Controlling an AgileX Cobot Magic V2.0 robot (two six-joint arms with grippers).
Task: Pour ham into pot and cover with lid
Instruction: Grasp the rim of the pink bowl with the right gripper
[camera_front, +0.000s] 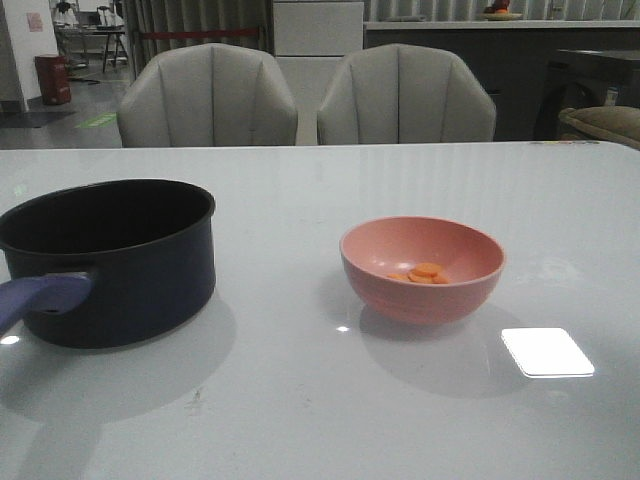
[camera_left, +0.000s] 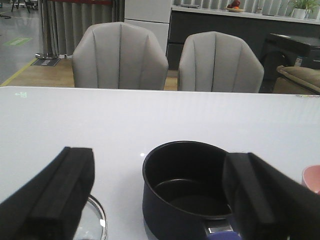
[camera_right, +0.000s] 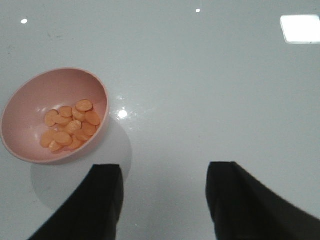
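The dark navy pot (camera_front: 110, 255) stands at the table's left with its blue-purple handle (camera_front: 40, 298) pointing toward me; it looks empty inside (camera_left: 192, 192). Orange ham slices (camera_front: 425, 273) lie in a pink bowl (camera_front: 422, 268) right of centre, also seen as ham (camera_right: 70, 126) in the bowl (camera_right: 52, 116) in the right wrist view. A glass lid (camera_left: 95, 220) with a metal rim lies flat left of the pot, partly behind a finger. My left gripper (camera_left: 160, 195) is open, near the pot. My right gripper (camera_right: 165, 200) is open over bare table beside the bowl.
Two grey chairs (camera_front: 210, 95) (camera_front: 405, 95) stand behind the white table's far edge (camera_front: 320, 146). A bright light reflection (camera_front: 547, 352) lies on the table at the right front. Neither arm shows in the front view.
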